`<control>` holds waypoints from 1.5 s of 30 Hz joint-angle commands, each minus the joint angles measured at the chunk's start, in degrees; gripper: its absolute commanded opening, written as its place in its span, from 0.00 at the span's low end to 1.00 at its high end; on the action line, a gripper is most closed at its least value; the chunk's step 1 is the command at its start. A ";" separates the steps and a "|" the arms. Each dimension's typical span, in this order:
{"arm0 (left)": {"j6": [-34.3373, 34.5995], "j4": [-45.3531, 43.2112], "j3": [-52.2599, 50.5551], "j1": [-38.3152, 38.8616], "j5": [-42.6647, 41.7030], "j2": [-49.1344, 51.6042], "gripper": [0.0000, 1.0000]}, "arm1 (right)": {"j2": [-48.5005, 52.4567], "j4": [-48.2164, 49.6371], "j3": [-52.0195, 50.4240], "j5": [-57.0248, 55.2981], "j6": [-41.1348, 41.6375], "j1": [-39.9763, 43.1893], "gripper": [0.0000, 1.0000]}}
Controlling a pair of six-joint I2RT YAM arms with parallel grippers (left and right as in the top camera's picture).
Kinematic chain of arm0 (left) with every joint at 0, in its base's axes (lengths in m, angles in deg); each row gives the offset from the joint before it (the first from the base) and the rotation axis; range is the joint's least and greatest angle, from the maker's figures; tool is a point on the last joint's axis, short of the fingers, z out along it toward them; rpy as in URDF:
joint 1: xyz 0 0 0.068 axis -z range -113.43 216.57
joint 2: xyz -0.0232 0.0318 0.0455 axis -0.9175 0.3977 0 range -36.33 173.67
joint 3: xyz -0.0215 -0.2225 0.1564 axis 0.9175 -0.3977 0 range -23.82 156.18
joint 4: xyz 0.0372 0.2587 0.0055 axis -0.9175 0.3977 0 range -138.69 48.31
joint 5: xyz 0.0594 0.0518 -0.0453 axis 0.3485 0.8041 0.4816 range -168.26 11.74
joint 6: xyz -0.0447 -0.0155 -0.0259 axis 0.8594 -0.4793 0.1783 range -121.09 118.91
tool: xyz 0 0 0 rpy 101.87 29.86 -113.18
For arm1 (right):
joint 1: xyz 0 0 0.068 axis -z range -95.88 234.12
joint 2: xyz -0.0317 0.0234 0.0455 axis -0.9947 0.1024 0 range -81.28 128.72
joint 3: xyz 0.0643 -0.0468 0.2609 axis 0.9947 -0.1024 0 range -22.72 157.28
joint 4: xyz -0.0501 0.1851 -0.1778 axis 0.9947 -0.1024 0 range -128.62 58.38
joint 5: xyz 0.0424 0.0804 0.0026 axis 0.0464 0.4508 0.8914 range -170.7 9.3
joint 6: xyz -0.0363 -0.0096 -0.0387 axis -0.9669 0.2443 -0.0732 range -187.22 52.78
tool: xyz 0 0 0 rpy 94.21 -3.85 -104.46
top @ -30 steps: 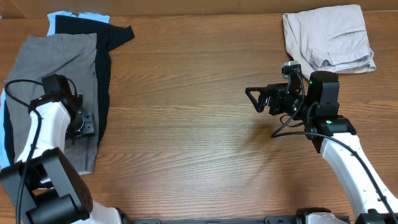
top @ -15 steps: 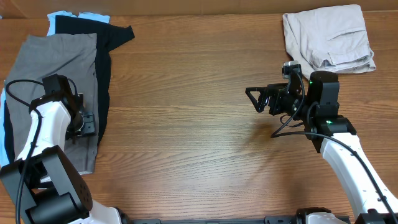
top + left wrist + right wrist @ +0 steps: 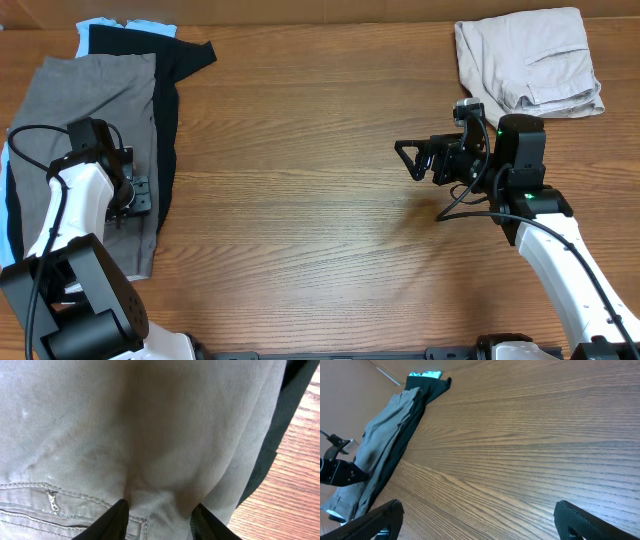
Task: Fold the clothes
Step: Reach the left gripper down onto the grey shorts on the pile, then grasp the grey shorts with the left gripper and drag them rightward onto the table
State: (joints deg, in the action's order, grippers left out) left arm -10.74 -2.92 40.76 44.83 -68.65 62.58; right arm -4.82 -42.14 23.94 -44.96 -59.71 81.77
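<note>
Far left: the grey shorts [image 3: 95,100] lie lengthwise along the table's left edge. They are spread over a black T-shirt [image 3: 185,55], which shows as a dark strip down their right side and a sleeve at the top. A pale blue cloth [image 3: 100,27] peeks out beyond both.

The shorts are mid-grey woven twill with a fine diagonal rib. The cloth is matte and softly rumpled, with shallow creases and a small pale fleck. The welt pocket [image 3: 55,502] sits low in the left wrist view, edged with double topstitching and a short bar tack at its corner.

My left gripper [image 3: 138,195] is down on the shorts near their right edge, about mid-length. Its fingers [image 3: 114,519] stand a moderate gap apart, tips pressed into the cloth. A soft ridge of fabric rises from between them. I cannot tell whether that fabric is actually pinched.

Middle: the table [image 3: 300,220] is brown wood with streaky grain running left to right.

Right: my right gripper [image 3: 408,160] hangs above the table, pointing left, spread wide with nothing between the fingers. Behind it, at the far right corner, the beige shorts [image 3: 528,60] sit folded into a rough square.
</note>
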 commanded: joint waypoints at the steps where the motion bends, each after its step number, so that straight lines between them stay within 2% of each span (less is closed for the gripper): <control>1: -0.68 -0.20 0.76 0.37 -1.38 1.22 0.42 | 0.07 0.33 1.36 -0.13 -0.09 -0.22 1.00; 6: -0.63 -0.17 0.76 0.39 -2.01 3.80 0.32 | 0.07 0.33 1.36 -0.42 -0.09 -0.22 1.00; 7: -0.63 -0.09 0.76 0.42 -1.97 4.66 0.24 | 0.07 0.28 1.36 -1.01 -0.09 -0.22 1.00; 10: -0.44 0.00 0.79 0.42 -1.97 5.68 0.09 | 0.07 0.31 1.36 -1.18 -0.09 -0.22 1.00; 12: -0.39 0.00 0.85 0.44 -1.95 5.62 0.04 | 0.07 0.33 1.36 -1.16 -0.09 -0.22 1.00; 17: 1.46 3.26 4.50 0.44 -1.22 5.20 0.04 | 0.07 0.37 1.36 -1.18 -0.09 -0.22 1.00; 22: 7.45 12.66 14.99 0.50 -1.90 5.20 0.04 | 0.07 0.37 1.36 -1.16 -0.09 -0.22 1.00; 24: 10.60 18.18 21.62 0.85 -5.86 5.20 0.04 | 0.07 0.35 1.36 -1.16 -0.09 -0.22 0.99; 29: 10.97 28.28 33.83 3.74 -14.60 5.20 0.04 | 0.07 0.33 1.36 -1.14 -0.04 -0.22 0.96; 34: 10.93 35.34 43.54 11.04 -20.24 5.20 0.04 | 0.04 -0.13 1.38 -1.11 0.20 -0.15 0.92; 37: 10.95 36.00 48.06 19.26 -22.84 5.20 0.04 | -0.52 -0.50 1.40 -0.90 2.73 0.04 0.90; 41: 10.97 30.45 49.24 29.88 -23.23 5.22 0.04 | -3.28 -1.27 1.46 2.29 4.76 3.10 0.88; 45: 10.97 19.85 49.00 41.38 -23.21 7.23 0.04 | -9.01 -7.78 3.32 5.79 4.74 11.43 0.88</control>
State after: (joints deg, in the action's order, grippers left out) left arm -0.30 21.67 88.36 78.93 -88.74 67.89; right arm -8.18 -46.62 24.11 -42.51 -56.00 87.44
